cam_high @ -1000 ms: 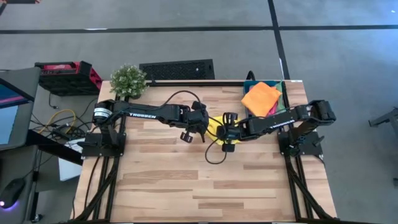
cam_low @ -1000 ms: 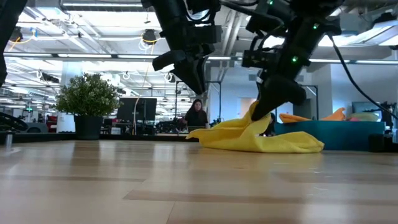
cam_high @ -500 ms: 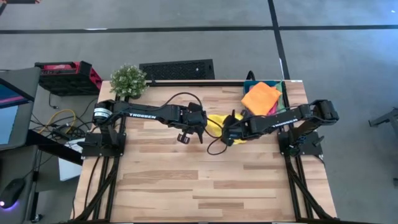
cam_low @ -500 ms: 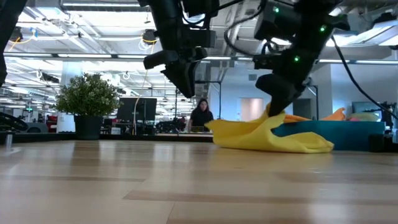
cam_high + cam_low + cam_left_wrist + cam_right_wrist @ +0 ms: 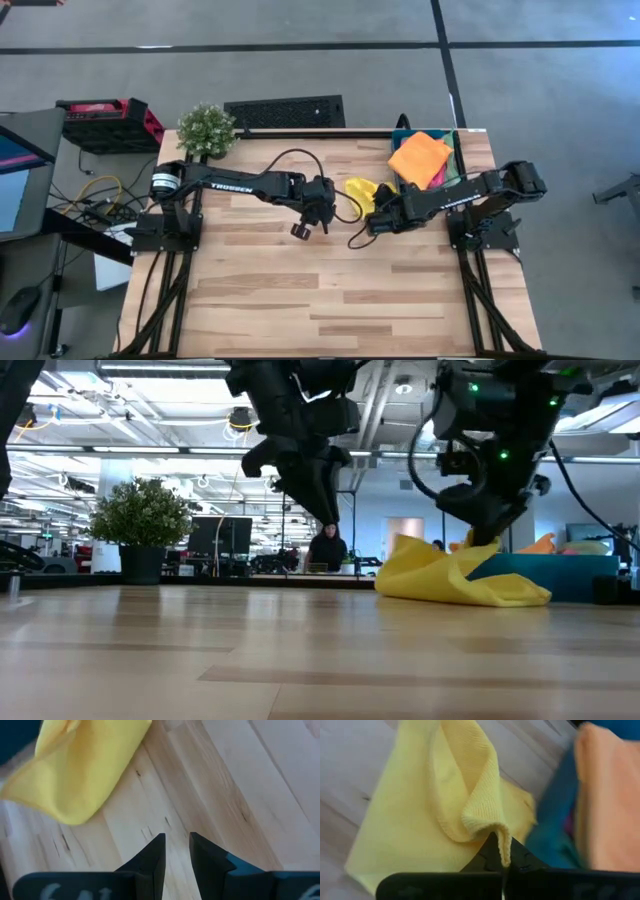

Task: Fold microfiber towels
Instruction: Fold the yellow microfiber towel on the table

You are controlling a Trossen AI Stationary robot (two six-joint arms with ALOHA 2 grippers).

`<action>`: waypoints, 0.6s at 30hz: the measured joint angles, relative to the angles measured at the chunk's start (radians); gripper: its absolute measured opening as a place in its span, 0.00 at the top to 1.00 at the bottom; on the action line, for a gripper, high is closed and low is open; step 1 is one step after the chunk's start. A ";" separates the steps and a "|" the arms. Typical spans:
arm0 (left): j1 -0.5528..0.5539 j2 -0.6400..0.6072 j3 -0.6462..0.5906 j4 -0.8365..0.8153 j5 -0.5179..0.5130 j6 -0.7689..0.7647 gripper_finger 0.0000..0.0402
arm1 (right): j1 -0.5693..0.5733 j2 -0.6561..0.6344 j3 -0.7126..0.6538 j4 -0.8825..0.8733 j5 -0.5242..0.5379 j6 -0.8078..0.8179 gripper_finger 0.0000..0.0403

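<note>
A yellow towel [image 5: 360, 190] lies bunched on the wooden table beside the teal bin [image 5: 570, 575]. My right gripper [image 5: 487, 538] is shut on it. It also shows in the right wrist view [image 5: 410, 835]. An orange towel [image 5: 420, 155] lies on top in the bin, with a pink one [image 5: 438, 177] showing under it. The sage green towel shows at the bin's right edge. My left gripper [image 5: 177, 851] hangs above bare table left of the yellow towel [image 5: 80, 770]. It is empty, with only a narrow gap between its fingers. My right gripper pinches a raised fold of the yellow towel's hemmed edge [image 5: 492, 832] between its two fingers. The fingers come from above, pointing down. The fold stands up at the fingers, and the rest of the towel [image 5: 450, 580] lies slack on the table.
A potted plant [image 5: 207, 128] stands at the table's far left corner. The bin [image 5: 399, 135] fills the far right corner. Black cables loop over the table between the arms [image 5: 352, 240]. A person [image 5: 326, 548] shows in the room behind. Bare wood lies toward the near edge.
My right gripper has gone toward the table's right edge and the bin, now shut on the yellow towel. The towel has slid along the table with it. Its left end has drawn in, so it now lies shorter and more bunched.
</note>
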 joint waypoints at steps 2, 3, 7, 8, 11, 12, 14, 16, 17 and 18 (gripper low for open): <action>0.000 0.000 -0.009 0.012 -0.001 -0.001 0.80 | 0.010 0.000 0.000 -0.054 -0.002 0.051 0.99; 0.000 0.000 -0.009 0.010 -0.001 -0.004 0.80 | 0.017 0.000 0.000 -0.080 -0.005 0.079 0.98; 0.000 0.000 -0.010 0.011 -0.001 -0.010 0.80 | 0.048 0.000 0.000 -0.184 -0.065 0.187 0.97; 0.000 0.000 -0.010 0.011 -0.001 -0.010 0.80 | 0.059 0.000 0.000 -0.202 -0.074 0.211 0.97; 0.000 0.000 -0.010 0.011 -0.001 -0.011 0.80 | 0.091 0.000 0.000 -0.214 -0.101 0.249 0.98; 0.000 0.000 -0.010 0.011 -0.001 -0.011 0.80 | 0.098 0.000 0.000 -0.215 -0.110 0.260 0.98; 0.000 0.000 -0.010 0.011 -0.001 -0.011 0.80 | 0.108 0.000 0.000 -0.214 -0.130 0.265 0.98; 0.000 0.000 -0.010 0.011 -0.001 -0.012 0.80 | 0.109 0.000 0.000 -0.212 -0.142 0.255 0.96; -0.001 0.000 -0.010 0.011 -0.001 -0.012 0.80 | 0.107 0.001 0.000 -0.212 -0.143 0.255 0.94; -0.001 0.000 -0.010 0.011 -0.001 -0.013 0.80 | 0.105 0.002 0.000 -0.212 -0.145 0.255 0.92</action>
